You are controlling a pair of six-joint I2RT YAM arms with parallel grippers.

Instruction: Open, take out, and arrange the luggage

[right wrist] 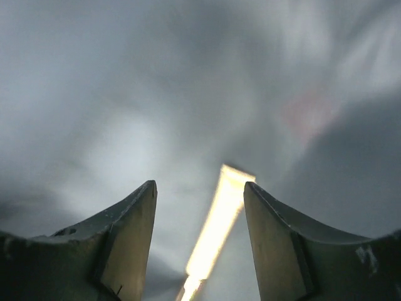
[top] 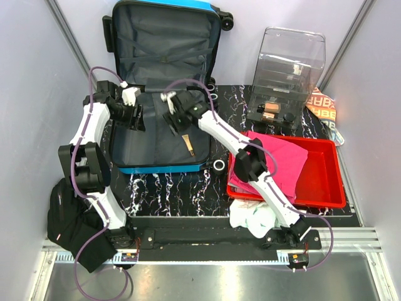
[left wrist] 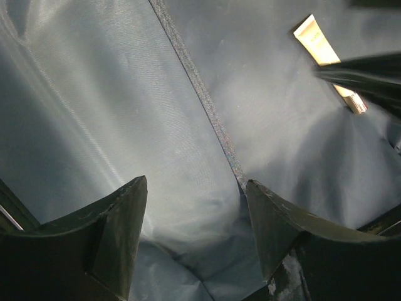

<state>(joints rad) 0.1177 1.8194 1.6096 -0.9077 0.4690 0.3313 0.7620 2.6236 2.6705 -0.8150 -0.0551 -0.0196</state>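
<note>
Lying open on the left of the worktop [top: 169, 188], lid propped up at the far side, the blue hard-shell suitcase [top: 164, 168] bares its dark grey lining [left wrist: 94, 113] so both arms can reach in. The right gripper [right wrist: 199, 191] hovers with jaws wide, straddling a slim cream tube [right wrist: 216, 232] on the lining, apparently lined up to lift it out toward the red tray [top: 326, 188]. The left gripper [left wrist: 194, 188], equally wide and empty, hangs over bare lining beside a webbing strap [left wrist: 200, 106], perhaps to steady the fabric.
</note>
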